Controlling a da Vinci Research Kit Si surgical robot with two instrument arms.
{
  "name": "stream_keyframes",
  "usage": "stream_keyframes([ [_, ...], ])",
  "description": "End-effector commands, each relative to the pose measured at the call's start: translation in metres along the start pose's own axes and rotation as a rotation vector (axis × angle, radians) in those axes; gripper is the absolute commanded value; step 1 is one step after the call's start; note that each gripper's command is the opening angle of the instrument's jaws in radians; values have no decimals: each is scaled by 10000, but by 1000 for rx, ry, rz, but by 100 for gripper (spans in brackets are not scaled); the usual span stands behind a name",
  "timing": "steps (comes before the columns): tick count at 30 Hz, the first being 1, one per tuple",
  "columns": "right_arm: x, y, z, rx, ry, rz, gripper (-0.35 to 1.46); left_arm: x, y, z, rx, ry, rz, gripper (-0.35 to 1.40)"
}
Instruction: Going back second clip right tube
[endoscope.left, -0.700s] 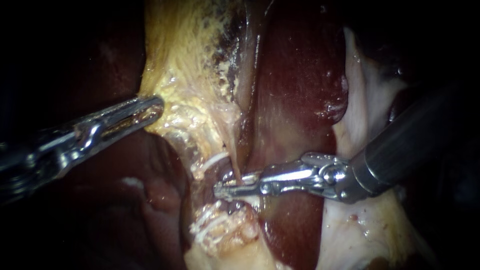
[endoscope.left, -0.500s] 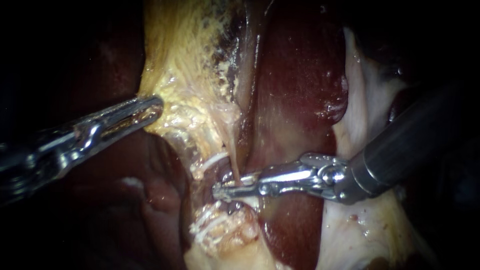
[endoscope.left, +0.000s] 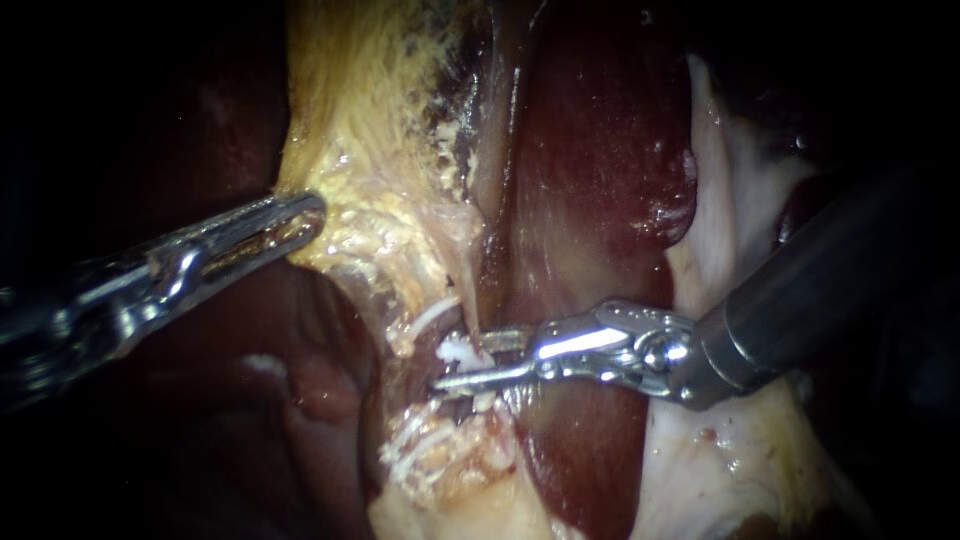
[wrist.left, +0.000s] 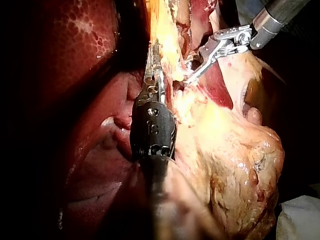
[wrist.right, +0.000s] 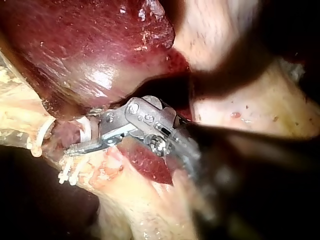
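Observation:
My right instrument (endoscope.left: 455, 362) comes in from the right, and its jaws stand open around a thin pale tube (endoscope.left: 466, 295) between the liver lobes. A white clip (endoscope.left: 460, 350) sits across that tube, in the gap between the jaws. In the right wrist view the same jaws (wrist.right: 82, 137) are spread beside a white clip (wrist.right: 85, 127). My left instrument (endoscope.left: 300, 215) is shut on the edge of the yellow fatty tissue (endoscope.left: 380, 200) and holds it to the left. The left wrist view shows its jaws (wrist.left: 153, 62) lying together along this tissue.
Another white clip (endoscope.left: 430, 318) lies just up and left of the jaws, and more white clips (endoscope.left: 415, 450) sit on the pale stump below. Dark red liver (endoscope.left: 600, 150) rises behind the tube. Whitish tissue (endoscope.left: 730, 200) lies under the right shaft.
My right instrument's jaws, closed around the tube before, have opened. A white clip now shows on the tube between them. The left instrument has not moved.

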Motion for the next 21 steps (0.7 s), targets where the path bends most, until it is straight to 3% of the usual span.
stream_keyframes([
  [1,0,2,-2,-7,3,-4,60,0,0,0,-1,0,0,-35],
  [5,-1,0,-5,-20,9,-10,60,0,0,0,-1,0,0,-35],
  [7,-2,-7,-5,23,-12,-10,60,0,0,0,-1,0,0,-35],
  [11,-4,-34,-3,126,-48,-17,60,0,0,0,-1,0,0,-35],
  [15,-3,-56,8,152,-59,-26,60,0,0,0,-1,0,-1,-35],
  [17,-1,-58,14,155,-59,-38,60,0,-1,0,-1,0,-1,-35],
  [21,-2,-48,20,138,-49,-57,60,0,-2,0,1,1,-1,-35],
])
